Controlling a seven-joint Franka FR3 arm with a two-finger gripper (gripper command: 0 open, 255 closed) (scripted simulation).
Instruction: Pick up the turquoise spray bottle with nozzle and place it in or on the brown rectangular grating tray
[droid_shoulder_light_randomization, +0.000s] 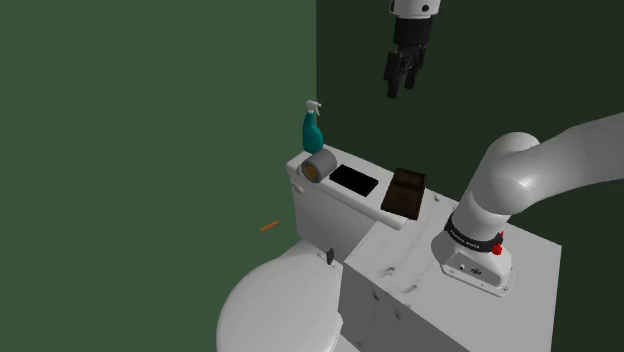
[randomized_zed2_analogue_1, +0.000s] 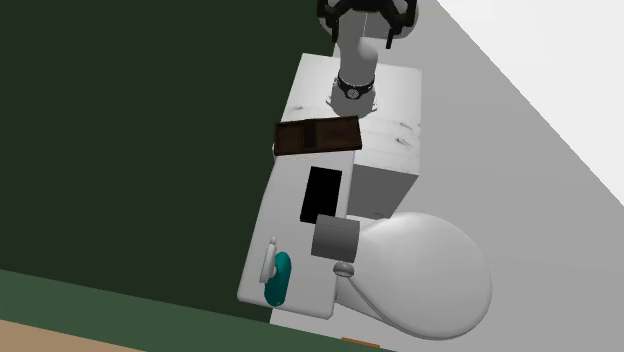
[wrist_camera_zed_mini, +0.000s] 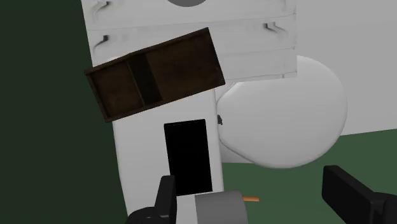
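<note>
Turquoise spray bottle (droid_shoulder_light_randomization: 313, 130) stands upright at the far end of the white toilet tank (droid_shoulder_light_randomization: 340, 200), close to the green wall and just beside a grey roll (droid_shoulder_light_randomization: 320, 167) lying on its side. Further along lie a flat black rectangle (droid_shoulder_light_randomization: 354, 180) and then the brown tray (droid_shoulder_light_randomization: 407, 192), nearest the stand. The hand (droid_shoulder_light_randomization: 403, 75) hangs high above, fingers spread wide, holding nothing.

Smooth turquoise spray bottle (droid_shoulder_light_randomization: 313, 130), dark wood-grained tray (droid_shoulder_light_randomization: 407, 192), smooth white toilet lid (droid_shoulder_light_randomization: 275, 305), matt black panel (droid_shoulder_light_randomization: 354, 180)
</note>
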